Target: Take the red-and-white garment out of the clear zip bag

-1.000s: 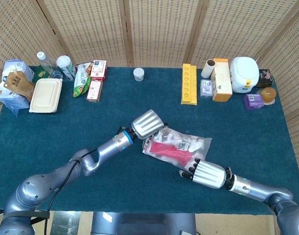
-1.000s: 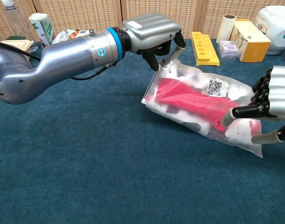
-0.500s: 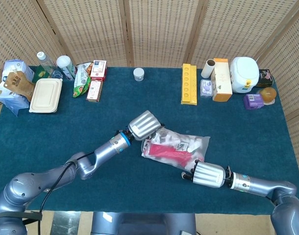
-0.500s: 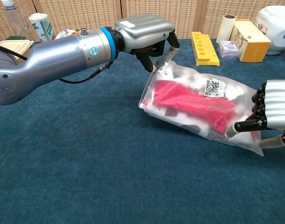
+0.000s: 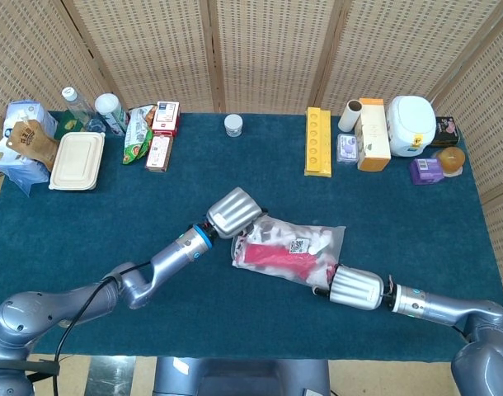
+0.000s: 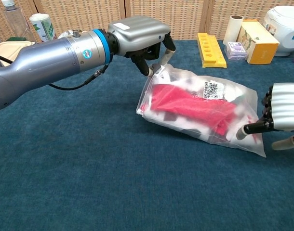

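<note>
The clear zip bag [image 5: 313, 239] [image 6: 243, 103] lies mid-table with the red-and-white garment [image 5: 272, 255] [image 6: 190, 103] inside it. My left hand [image 5: 232, 212] [image 6: 137, 34] pinches the bag's upper left corner and holds it slightly raised. My right hand [image 5: 354, 288] [image 6: 285, 112] sits at the bag's lower right end. One pale fingertip [image 6: 244, 132] lies on the plastic, and another finger stands just off the corner. Whether that hand grips the bag does not show.
Along the far edge stand a yellow tray [image 5: 317, 141], a cardboard box [image 5: 372, 134], a white appliance [image 5: 411, 124] and a small jar [image 5: 232, 124]. Snack packs [image 5: 159, 152], bottles [image 5: 110, 111] and a lidded food box [image 5: 77, 161] crowd the far left.
My left hand has drawn the bag's corner to the left and toward me, and the bag has slid with it. My right hand has moved lower and its fingers have stayed about as open at the bag's end.
</note>
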Robot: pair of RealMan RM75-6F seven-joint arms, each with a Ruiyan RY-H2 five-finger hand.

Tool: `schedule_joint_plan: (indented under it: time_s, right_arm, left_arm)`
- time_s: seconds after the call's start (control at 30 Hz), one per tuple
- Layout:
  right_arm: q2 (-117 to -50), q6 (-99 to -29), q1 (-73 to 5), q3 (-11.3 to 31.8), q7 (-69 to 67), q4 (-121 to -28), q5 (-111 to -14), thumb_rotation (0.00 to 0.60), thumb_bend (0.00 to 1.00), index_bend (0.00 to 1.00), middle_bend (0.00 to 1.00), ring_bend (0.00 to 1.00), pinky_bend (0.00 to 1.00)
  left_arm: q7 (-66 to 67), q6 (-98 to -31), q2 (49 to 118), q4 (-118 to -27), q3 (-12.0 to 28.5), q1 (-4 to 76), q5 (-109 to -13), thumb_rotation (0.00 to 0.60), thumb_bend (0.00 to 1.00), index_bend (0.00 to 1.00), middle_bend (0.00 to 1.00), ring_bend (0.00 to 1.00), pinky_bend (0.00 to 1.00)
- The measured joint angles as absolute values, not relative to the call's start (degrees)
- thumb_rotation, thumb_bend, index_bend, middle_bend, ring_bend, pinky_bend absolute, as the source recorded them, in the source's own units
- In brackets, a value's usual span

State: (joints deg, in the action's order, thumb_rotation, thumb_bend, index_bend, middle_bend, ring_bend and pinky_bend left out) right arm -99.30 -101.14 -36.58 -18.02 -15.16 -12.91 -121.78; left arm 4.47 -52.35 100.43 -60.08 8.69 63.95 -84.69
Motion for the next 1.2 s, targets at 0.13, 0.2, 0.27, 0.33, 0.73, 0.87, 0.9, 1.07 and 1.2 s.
schedule_joint_plan:
  time_s: [0.13, 0.2, 0.27, 0.33, 0.73, 0.87, 0.9, 1.07, 1.2]
  right_arm:
    - [-100.19, -100.91, -37.66, -18.16, -15.78, -12.34, -121.08, 0.600, 0.00, 0.36, 0.88, 1.00, 0.93]
    - [-100.52, -100.60, -38.05, -18.24, -16.05, -12.04, -120.77, 0.600, 0.00, 0.36, 0.88, 1.00, 0.93]
    - [-100.89, -100.30, -38.43, -18.49, -16.39, -11.86, -120.49, 0.600, 0.00, 0.36, 0.88, 1.00, 0.93]
    - [-101.16, -100.37, -38.59, -18.79, -16.43, -11.78, -120.39, 0.600, 0.00, 0.36, 0.88, 1.00, 0.93]
    - [-102.51, -99.46, -39.44, -20.31, -16.45, -11.65, -119.85, 0.600, 0.04, 0.40, 0.88, 1.00, 0.96]
    - [-102.89, -99.24, -39.67, -20.69, -16.47, -11.83, -119.59, 0.600, 0.13, 0.44, 0.88, 1.00, 0.96]
    - [-103.00, -99.19, -39.72, -20.74, -16.46, -11.88, -119.54, 0.600, 0.15, 0.45, 0.88, 1.00, 0.96]
    - [-103.40, -99.00, -40.00, -20.92, -16.51, -12.12, -119.14, 0.600, 0.23, 0.50, 0.88, 1.00, 0.98]
    - [-103.52, -99.02, -40.17, -21.02, -16.60, -12.35, -118.88, 0.600, 0.29, 0.53, 0.89, 1.00, 1.00]
  left_arm:
    - [5.17, -51.97, 100.39, -60.74, 8.98, 63.69, -83.97, 0.600, 0.39, 0.88, 1.00, 1.00, 1.00]
    - [5.42, -51.86, 100.40, -60.95, 9.05, 63.60, -83.80, 0.600, 0.39, 0.88, 1.00, 1.00, 1.00]
    - [5.66, -51.62, 100.45, -61.00, 9.08, 63.57, -83.63, 0.600, 0.39, 0.88, 1.00, 1.00, 1.00]
    - [5.71, -51.40, 100.57, -60.94, 9.15, 63.58, -83.47, 0.600, 0.39, 0.88, 1.00, 1.00, 1.00]
    - [5.62, -51.05, 101.43, -60.65, 9.49, 63.64, -83.15, 0.600, 0.39, 0.88, 1.00, 1.00, 1.00]
    - [5.59, -51.13, 101.41, -60.82, 9.50, 63.53, -83.19, 0.600, 0.39, 0.88, 1.00, 1.00, 1.00]
    - [5.56, -51.13, 101.40, -60.82, 9.51, 63.50, -83.18, 0.600, 0.39, 0.88, 1.00, 1.00, 1.00]
    - [5.43, -51.12, 101.42, -60.74, 9.47, 63.44, -83.26, 0.600, 0.40, 0.88, 1.00, 1.00, 1.00]
    - [5.20, -51.14, 101.50, -60.70, 9.52, 63.42, -83.29, 0.600, 0.40, 0.88, 1.00, 1.00, 1.00]
